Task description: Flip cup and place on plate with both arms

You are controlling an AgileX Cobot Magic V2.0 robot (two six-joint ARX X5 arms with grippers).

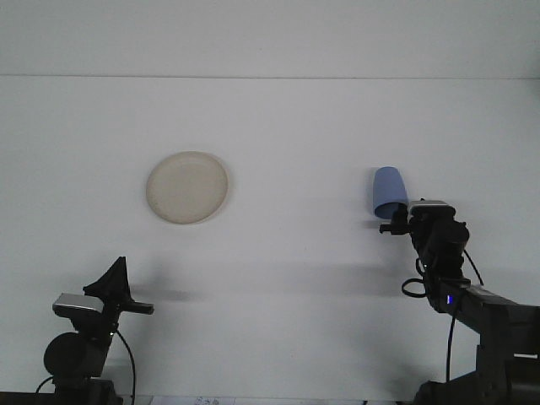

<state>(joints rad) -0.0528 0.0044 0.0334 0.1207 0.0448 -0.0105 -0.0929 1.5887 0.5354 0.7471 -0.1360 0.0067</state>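
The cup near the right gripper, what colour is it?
The cup is plain light blue, without pattern. It shows best in the front view.

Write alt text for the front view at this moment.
The right gripper reaches up to the rim of a blue cup lying on its side on a white table. A cream plate lies far left; the left gripper waits near the front edge.

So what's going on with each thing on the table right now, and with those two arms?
Blue cup: on its side on the table, wide rim toward the front edge, not lifted.
Plate: flat on the table, nothing on it.
Right tool: at the cup's lower edge, no visible grasp.
Left tool: low at the table's near left, holding nothing, far from the plate.
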